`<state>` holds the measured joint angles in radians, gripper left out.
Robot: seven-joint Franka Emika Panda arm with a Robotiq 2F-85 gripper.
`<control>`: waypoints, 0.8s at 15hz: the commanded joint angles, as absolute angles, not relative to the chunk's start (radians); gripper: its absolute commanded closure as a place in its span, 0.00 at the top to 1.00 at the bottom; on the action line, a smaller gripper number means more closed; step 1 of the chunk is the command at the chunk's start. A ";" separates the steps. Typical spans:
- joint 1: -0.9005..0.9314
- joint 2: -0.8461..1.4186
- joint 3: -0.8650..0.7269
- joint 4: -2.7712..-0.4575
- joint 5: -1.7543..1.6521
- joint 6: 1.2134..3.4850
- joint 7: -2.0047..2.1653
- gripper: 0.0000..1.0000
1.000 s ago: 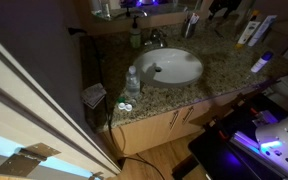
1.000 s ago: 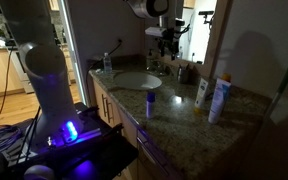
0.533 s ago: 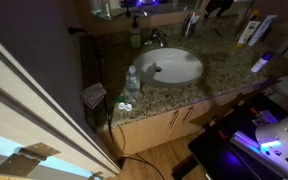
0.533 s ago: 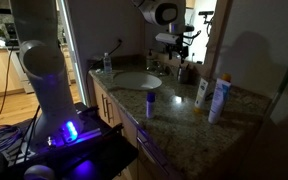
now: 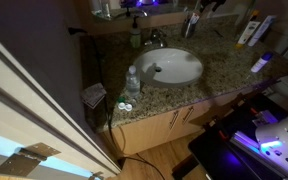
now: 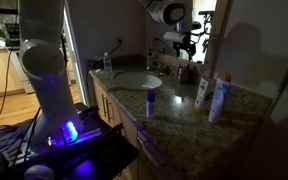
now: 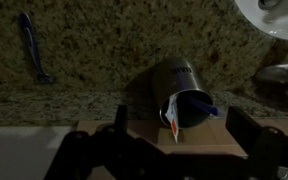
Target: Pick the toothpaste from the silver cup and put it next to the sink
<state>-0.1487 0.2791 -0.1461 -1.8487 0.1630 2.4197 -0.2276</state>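
In the wrist view the silver cup (image 7: 177, 88) stands on the speckled granite counter, seen from above. The toothpaste (image 7: 171, 119), a slender whitish tube with a red mark, leans out over the cup's rim. A blue-handled item (image 7: 206, 103) also sticks out of the cup. My gripper (image 7: 182, 126) hangs above the cup, open and empty, with its dark fingers (image 7: 119, 120) on either side. In both exterior views the gripper (image 5: 206, 8) (image 6: 189, 42) is over the back of the counter near the cup (image 5: 191, 25). The sink (image 5: 196, 66) (image 6: 119, 82) is white and oval.
A chrome tap (image 5: 156, 40), a green soap bottle (image 5: 135, 37) and a clear plastic bottle (image 5: 132, 80) stand around the basin. Tall white-and-yellow tubes (image 6: 216, 98) and a small blue bottle (image 6: 150, 103) stand on the counter. A blue razor-like item (image 7: 32, 50) lies on the granite.
My gripper has moved sideways along the back of the counter to a spot above the cup. It stays open. The things on the counter have not moved.
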 commanded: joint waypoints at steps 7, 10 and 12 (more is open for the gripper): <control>-0.220 0.451 -0.066 -1.746 0.210 2.562 -0.287 1.00; -0.211 0.419 -0.070 -1.785 0.184 2.546 -0.259 1.00; -0.207 0.425 -0.072 -1.784 0.179 2.564 -0.256 1.00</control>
